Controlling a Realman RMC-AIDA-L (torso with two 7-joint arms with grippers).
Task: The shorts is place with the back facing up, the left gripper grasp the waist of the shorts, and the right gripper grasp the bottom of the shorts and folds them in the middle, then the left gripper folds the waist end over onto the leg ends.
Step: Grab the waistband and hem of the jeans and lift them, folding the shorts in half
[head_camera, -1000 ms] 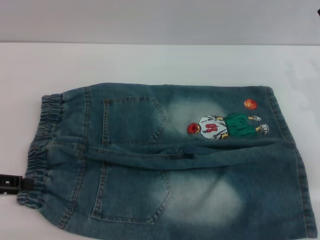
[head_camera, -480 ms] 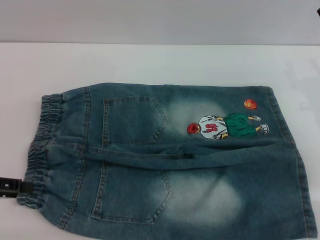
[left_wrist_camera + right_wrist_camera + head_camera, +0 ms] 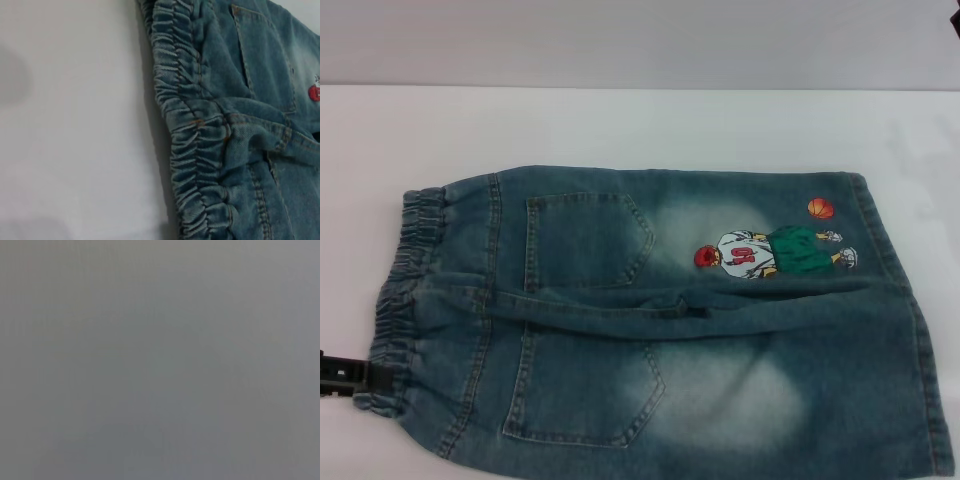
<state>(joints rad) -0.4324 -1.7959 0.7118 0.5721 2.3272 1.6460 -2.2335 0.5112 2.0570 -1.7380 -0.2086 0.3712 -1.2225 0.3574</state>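
The shorts (image 3: 660, 320) are laid flat on the white table (image 3: 620, 125), back up, the waist (image 3: 400, 300) at the robot's left, the leg ends (image 3: 905, 310) at the right, near hem partly cut off by the frame edge

The left gripper (image 3: 350, 374) is seen only as a black tip at the near end of the waistband, touching or just beside it; grip state cannot be told. The right gripper is seen only as a dark tip at the top right edge of the head view; its wrist view shows blank grey only

Risks, as judged:
- only the ruffled edge may be pinched, so the elastic slips out on lift
- a corner-only hold may skew the fold
- the centre ridge (image 3: 650, 305) may be trapped, leaving a lump

Count: 1 shorts, 2 back pockets (image 3: 585, 240), 1 cartoon patch (image 3: 770, 250), 1 orange ball (image 3: 820, 208)
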